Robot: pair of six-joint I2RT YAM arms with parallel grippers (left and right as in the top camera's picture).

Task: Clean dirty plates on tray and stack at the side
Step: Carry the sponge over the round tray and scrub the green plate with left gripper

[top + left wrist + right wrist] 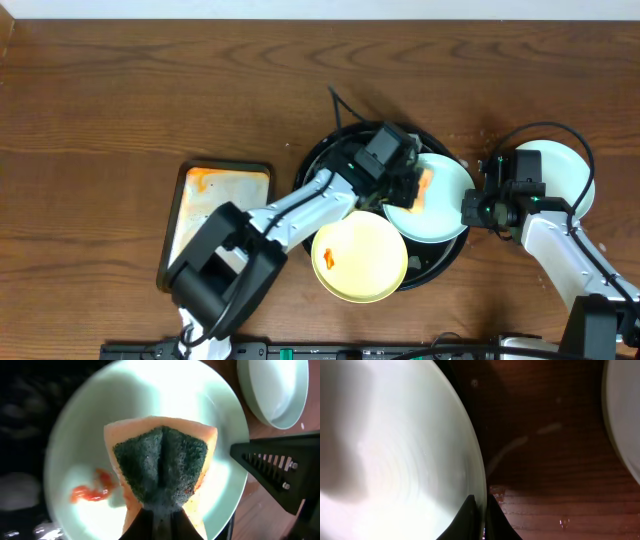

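A pale blue-green plate (440,205) lies tilted over the right side of the round black tray (318,160). My right gripper (470,208) is shut on its right rim; in the right wrist view the fingers (482,512) pinch the plate's edge (395,455). My left gripper (408,185) is shut on an orange sponge with a green scouring face (160,470), pressed on this plate (145,410) just right of an orange smear (90,491). A pale yellow plate (360,258) with a small orange smear (326,262) rests on the tray's front. Another pale blue-green plate (562,172) sits on the table to the right.
A rectangular rust-stained metal tray (215,200) lies on the wooden table left of the black tray, partly under my left arm. The right arm's body (280,475) shows beside the plate in the left wrist view. Water drops (563,522) wet the table near the held rim.
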